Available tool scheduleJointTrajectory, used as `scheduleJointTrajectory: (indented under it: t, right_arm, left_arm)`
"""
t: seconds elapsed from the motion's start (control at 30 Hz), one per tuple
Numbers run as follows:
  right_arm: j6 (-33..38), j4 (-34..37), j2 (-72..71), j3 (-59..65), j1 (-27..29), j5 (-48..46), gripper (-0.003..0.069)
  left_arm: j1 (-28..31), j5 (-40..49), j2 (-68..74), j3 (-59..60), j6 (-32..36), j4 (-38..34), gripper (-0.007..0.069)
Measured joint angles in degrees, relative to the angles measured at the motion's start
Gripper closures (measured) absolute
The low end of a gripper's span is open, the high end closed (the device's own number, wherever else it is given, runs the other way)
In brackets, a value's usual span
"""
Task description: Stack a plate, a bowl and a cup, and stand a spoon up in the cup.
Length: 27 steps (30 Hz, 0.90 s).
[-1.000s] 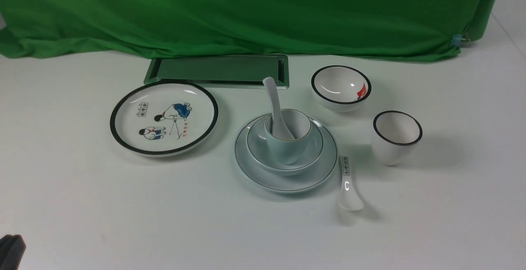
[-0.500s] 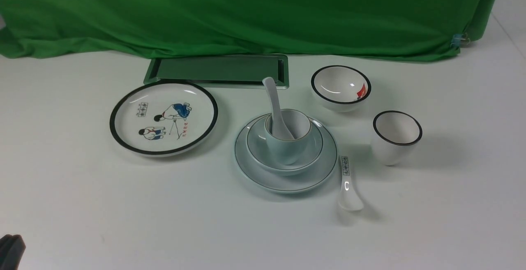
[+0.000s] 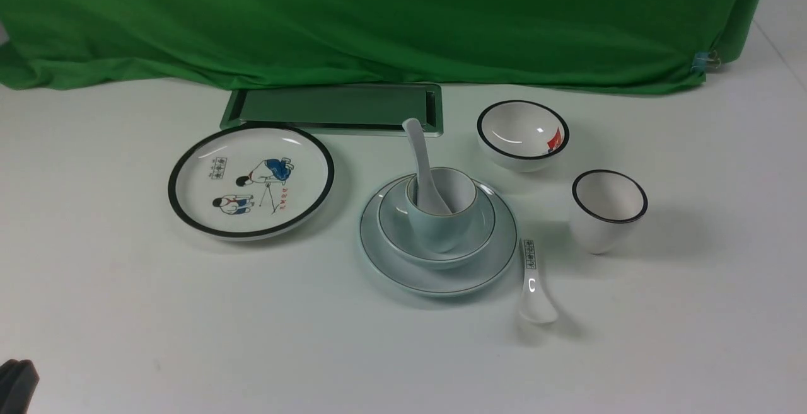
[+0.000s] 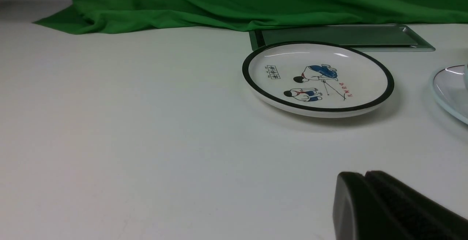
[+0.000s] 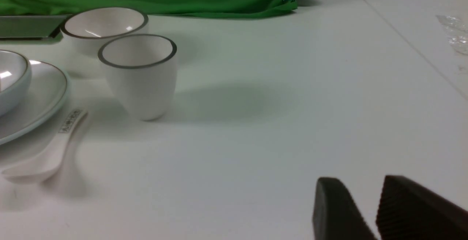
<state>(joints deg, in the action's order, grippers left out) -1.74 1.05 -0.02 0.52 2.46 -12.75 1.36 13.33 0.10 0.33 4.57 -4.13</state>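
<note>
The pale blue-green plate [image 3: 441,281] lies at the table's middle. The matching bowl [image 3: 397,225] sits in it, and the blue-green cup [image 3: 438,231] stands upright in the bowl. The plain white spoon [image 3: 419,149] stands in the cup, with its handle leaning up and away to the left. My left gripper [image 3: 16,385] shows only as a dark tip at the near left corner. In the left wrist view it [image 4: 365,174] is shut and empty, far from the stack. My right gripper [image 5: 360,181] shows only in its wrist view, slightly open and empty, to the right of the dishes.
A white plate with cartoon figures [image 3: 251,179] lies to the left of the stack. A small black-rimmed bowl [image 3: 523,133] and a black-rimmed white cup [image 3: 608,211] stand to the right. A spoon with printed characters [image 3: 534,281] lies beside the plate. A metal tray [image 3: 334,108] lies at the back.
</note>
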Motion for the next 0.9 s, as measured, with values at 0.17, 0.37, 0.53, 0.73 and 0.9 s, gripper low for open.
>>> scheduleJointTrajectory:
  t: [0.17, 0.37, 0.53, 0.73, 0.9]
  right_arm:
    - [0.0, 0.0, 0.0, 0.0, 0.0, 0.0, 0.0421]
    - [0.0, 0.0, 0.0, 0.0, 0.0, 0.0, 0.0419]
    - [0.0, 0.0, 0.0, 0.0, 0.0, 0.0, 0.0419]
    - [0.0, 0.0, 0.0, 0.0, 0.0, 0.0, 0.0419]
    - [0.0, 0.0, 0.0, 0.0, 0.0, 0.0, 0.0419]
  left_arm:
    - [0.0, 0.0, 0.0, 0.0, 0.0, 0.0, 0.0653]
    - [0.0, 0.0, 0.0, 0.0, 0.0, 0.0, 0.0653]
    - [0.1, 0.0, 0.0, 0.0, 0.0, 0.0, 0.0653]
    - [0.1, 0.0, 0.0, 0.0, 0.1, 0.0, 0.0653]
    - [0.1, 0.0, 0.0, 0.0, 0.1, 0.0, 0.0653]
